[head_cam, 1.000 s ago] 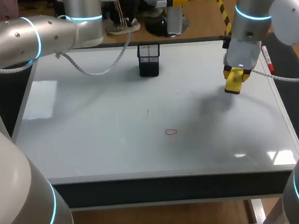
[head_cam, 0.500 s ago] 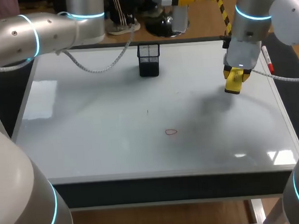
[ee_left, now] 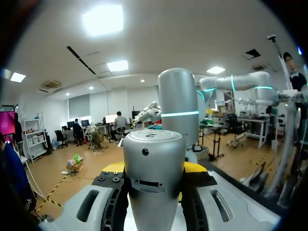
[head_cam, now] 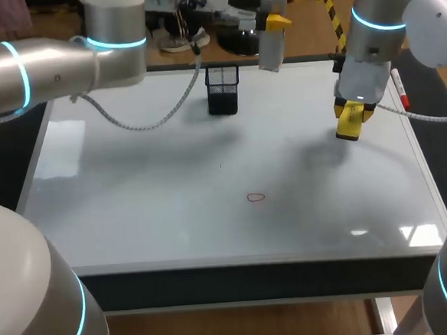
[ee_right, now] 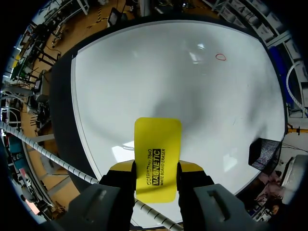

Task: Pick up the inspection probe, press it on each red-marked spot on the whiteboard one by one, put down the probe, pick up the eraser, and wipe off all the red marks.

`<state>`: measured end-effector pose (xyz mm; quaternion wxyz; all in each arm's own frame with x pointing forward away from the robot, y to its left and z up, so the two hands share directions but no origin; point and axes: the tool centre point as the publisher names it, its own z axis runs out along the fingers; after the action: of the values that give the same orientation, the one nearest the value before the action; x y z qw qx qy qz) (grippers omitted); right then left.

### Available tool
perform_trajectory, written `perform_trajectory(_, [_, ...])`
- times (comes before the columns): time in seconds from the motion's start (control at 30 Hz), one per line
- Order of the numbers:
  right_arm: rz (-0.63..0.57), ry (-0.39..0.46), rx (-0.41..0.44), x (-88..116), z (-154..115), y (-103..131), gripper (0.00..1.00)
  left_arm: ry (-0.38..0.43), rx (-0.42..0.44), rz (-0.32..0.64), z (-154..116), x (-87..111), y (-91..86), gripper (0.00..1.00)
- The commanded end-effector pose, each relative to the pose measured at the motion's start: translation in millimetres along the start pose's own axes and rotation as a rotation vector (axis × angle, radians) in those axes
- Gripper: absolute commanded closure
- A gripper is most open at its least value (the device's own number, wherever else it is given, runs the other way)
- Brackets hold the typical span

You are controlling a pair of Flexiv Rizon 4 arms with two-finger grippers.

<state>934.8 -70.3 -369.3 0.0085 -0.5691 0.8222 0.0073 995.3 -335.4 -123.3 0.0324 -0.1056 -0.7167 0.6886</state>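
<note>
The left gripper [ee_left: 155, 168] is clamped on the probe [head_cam: 270, 49], a silver cylinder gripped between its yellow tips. It hangs in the air above the far edge of the whiteboard [head_cam: 149, 196], just right of the black mesh holder [head_cam: 223, 89] standing at the back. The right gripper [ee_right: 156, 168] is closed on the yellow eraser [ee_right: 158, 144], pinching it from two sides. The eraser points down over the right part of the board without touching it. One small red mark [head_cam: 255, 197], a loop, sits near the board's middle, well apart from both tools. A pen [head_cam: 399, 90] lies at the right rim.
</note>
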Motion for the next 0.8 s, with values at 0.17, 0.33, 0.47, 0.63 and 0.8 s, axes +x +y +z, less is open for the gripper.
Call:
perform_trajectory(0.17, [-0.002,0.002,0.001,0,0,-1,1.0,-0.026,-0.005,-0.004,-9,74.7,3.9,1.0])
perform_trajectory(0.33, [-0.002,0.002,0.001,0,0,-1,1.0,0.009,-0.016,-0.018,-10,101.9,7.9,1.0])
perform_trajectory(0.47, [-0.002,0.002,0.001,0,0,-1,1.0,0.047,-0.017,-0.013,-8,121.8,12.4,1.0])
perform_trajectory(0.63, [-0.002,0.002,0.001,0,0,-1,1.0,0.084,-0.004,-0.011,-6,143.7,21.2,1.0])
perform_trajectory(0.8, [-0.002,0.002,0.001,0,0,-1,1.0,0.149,-0.008,-0.009,-4,164.5,28.0,1.0])
